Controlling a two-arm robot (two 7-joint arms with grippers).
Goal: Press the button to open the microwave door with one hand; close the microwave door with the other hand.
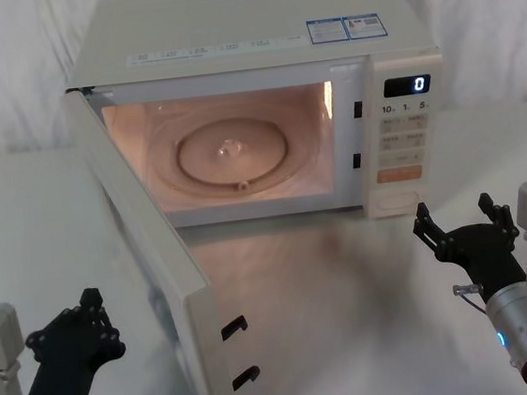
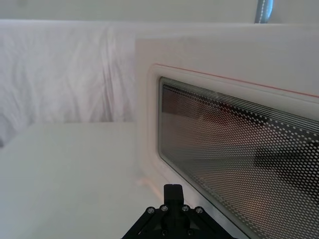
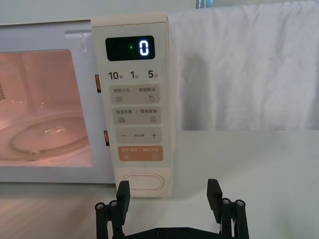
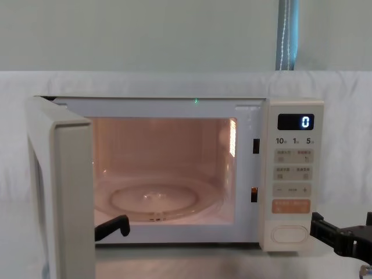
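Head view: your left gripper point(image 1: 86, 322), fingers together, sits outside the wide-open microwave door point(image 1: 145, 238); push too near the hinge and it stalls. Your right gripper point(image 1: 464, 223), fingers apart, hovers near the button point(image 1: 395, 200); bump it and the door pops.

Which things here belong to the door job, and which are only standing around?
Belong to the job:
- microwave door, swung open
- button, wide cream key lowest on the panel
- right gripper, open, just in front of the button
- left gripper, outside the open door

Only around:
- glass turntable inside the lit cavity
- orange button
- display showing 0
- white cloth behind
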